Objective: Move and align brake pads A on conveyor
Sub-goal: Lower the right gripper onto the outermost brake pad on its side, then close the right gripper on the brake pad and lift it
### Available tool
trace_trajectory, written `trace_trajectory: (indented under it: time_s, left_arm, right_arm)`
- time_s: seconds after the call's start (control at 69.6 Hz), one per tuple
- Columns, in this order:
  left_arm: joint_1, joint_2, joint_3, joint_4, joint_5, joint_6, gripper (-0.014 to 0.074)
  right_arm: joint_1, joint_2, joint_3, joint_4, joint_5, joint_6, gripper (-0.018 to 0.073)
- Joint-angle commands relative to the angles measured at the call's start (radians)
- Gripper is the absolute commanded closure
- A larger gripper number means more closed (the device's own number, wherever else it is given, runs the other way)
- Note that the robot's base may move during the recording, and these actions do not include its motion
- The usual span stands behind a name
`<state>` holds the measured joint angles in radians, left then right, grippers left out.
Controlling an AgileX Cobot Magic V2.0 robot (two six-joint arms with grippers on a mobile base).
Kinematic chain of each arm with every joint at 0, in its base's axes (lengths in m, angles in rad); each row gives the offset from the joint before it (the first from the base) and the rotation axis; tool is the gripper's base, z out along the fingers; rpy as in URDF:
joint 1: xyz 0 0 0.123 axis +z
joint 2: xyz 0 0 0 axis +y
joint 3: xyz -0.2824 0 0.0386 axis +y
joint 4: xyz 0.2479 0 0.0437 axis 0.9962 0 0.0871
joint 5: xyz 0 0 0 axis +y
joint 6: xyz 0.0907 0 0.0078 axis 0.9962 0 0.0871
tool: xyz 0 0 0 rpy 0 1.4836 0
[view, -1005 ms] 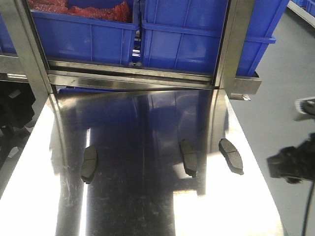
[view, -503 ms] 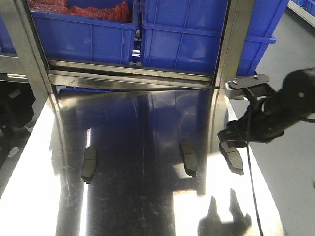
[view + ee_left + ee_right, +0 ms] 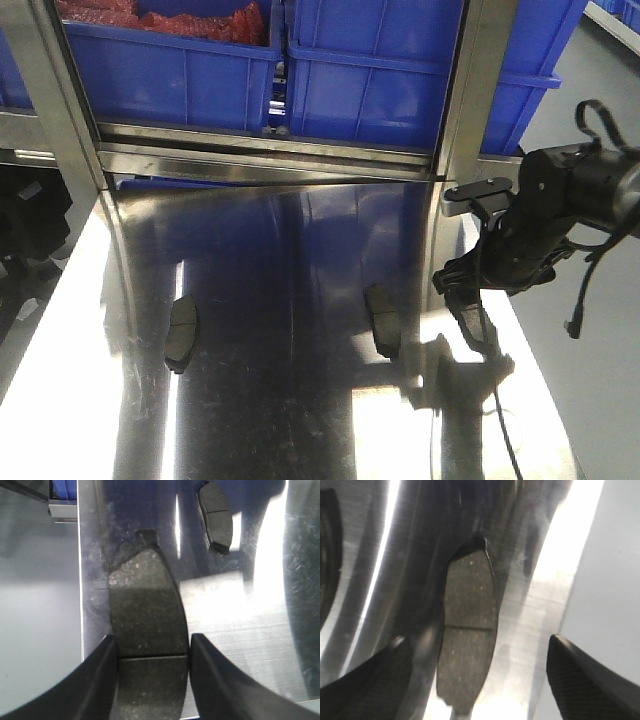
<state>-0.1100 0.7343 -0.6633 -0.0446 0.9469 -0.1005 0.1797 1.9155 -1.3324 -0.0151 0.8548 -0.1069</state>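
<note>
Our left gripper [image 3: 151,645] pinches a brake pad [image 3: 145,605] by its long edges, just beside the steel table's [image 3: 240,610] edge. Our right gripper [image 3: 477,640] hangs wide open over the rightmost pad [image 3: 472,326]. Left of it lie a middle pad [image 3: 382,320] and a left pad [image 3: 182,332]. Far behind, one blue bin [image 3: 170,75] holds red material [image 3: 200,20]; we cannot see into the bin beside it [image 3: 400,90].

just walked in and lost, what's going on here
The right pincer hangs open over the right-edge pad on the steel table. The left pincer is shut on a fourth pad, beside the table's edge. The middle pad and left pad lie untouched.
</note>
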Motion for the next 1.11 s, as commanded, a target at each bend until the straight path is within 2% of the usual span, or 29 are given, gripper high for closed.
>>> trace_trajectory:
  time_s: [0.0,0.445,0.661,0.833,1.092]
  left_arm:
    - [-0.003,-0.005,-0.028,-0.011,-0.058,0.002,0.0604]
    - [-0.003,-0.005,-0.028,-0.011,-0.058,0.002,0.0604]
    - [-0.003,-0.005,-0.028,-0.011,-0.058,0.002,0.0604]
    - [-0.003,-0.005,-0.028,-0.011,-0.058,0.002,0.0604]
    - [-0.003,-0.005,-0.028,-0.011,-0.058,0.002,0.0604]
  right_arm:
    - [-0.007,-0.009,-0.048,0.005,-0.007,-0.019,0.0013]
    - [-0.007,0.131,-0.182,0.024,0.102,-0.031,0.0013]
    - [-0.006,0.148,-0.193,0.028,0.137,-0.029,0.0020]
    - [-0.006,0.148,-0.193,0.029,0.154,-0.021,0.0075]
    - [-0.006,0.148,-0.193,0.032,0.188,-0.005,0.0264]
